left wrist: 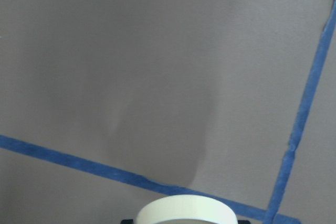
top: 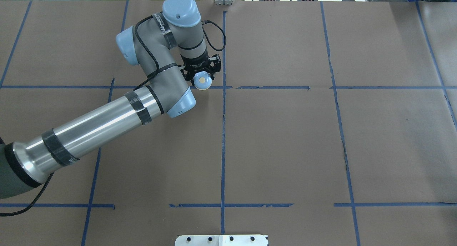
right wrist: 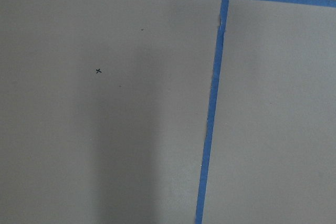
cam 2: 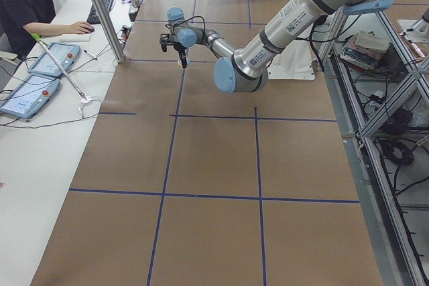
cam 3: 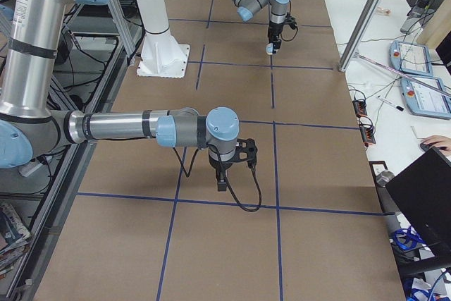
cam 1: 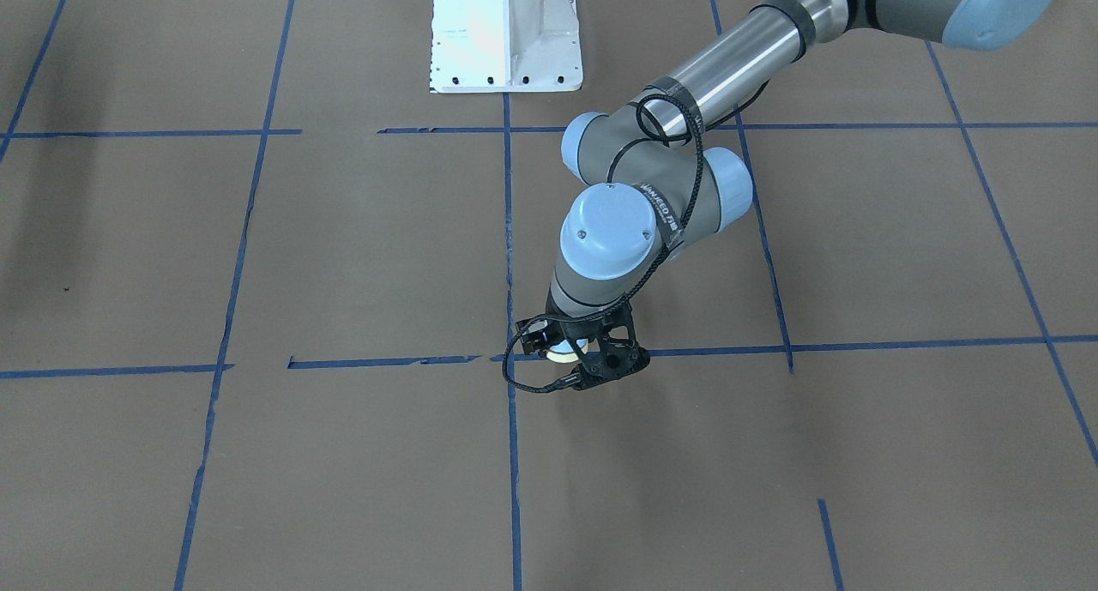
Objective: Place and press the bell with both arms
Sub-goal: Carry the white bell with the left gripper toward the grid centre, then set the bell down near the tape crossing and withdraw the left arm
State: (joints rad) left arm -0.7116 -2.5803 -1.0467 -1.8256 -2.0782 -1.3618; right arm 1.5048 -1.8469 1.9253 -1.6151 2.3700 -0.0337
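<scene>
My left gripper (top: 202, 74) hangs over the far middle of the table, by a crossing of blue tape lines. It is shut on the small light-blue bell (top: 202, 80), whose light-blue round face is turned up. The front-facing view shows the gripper (cam 1: 585, 356) low over the brown paper with the bell (cam 1: 567, 351) between its fingers. The left wrist view shows only the bell's cream rim (left wrist: 186, 211) at the bottom edge. My right gripper (cam 3: 223, 182) shows only in the exterior right view, pointing down over the table; I cannot tell whether it is open or shut.
The white pedestal (cam 1: 506, 38) stands at the robot's side of the table. Blue tape lines (top: 223, 131) grid the brown paper. A metal pole (cam 2: 100, 15), tablets (cam 2: 27, 95) and a seated person (cam 2: 23, 5) are beyond the far edge.
</scene>
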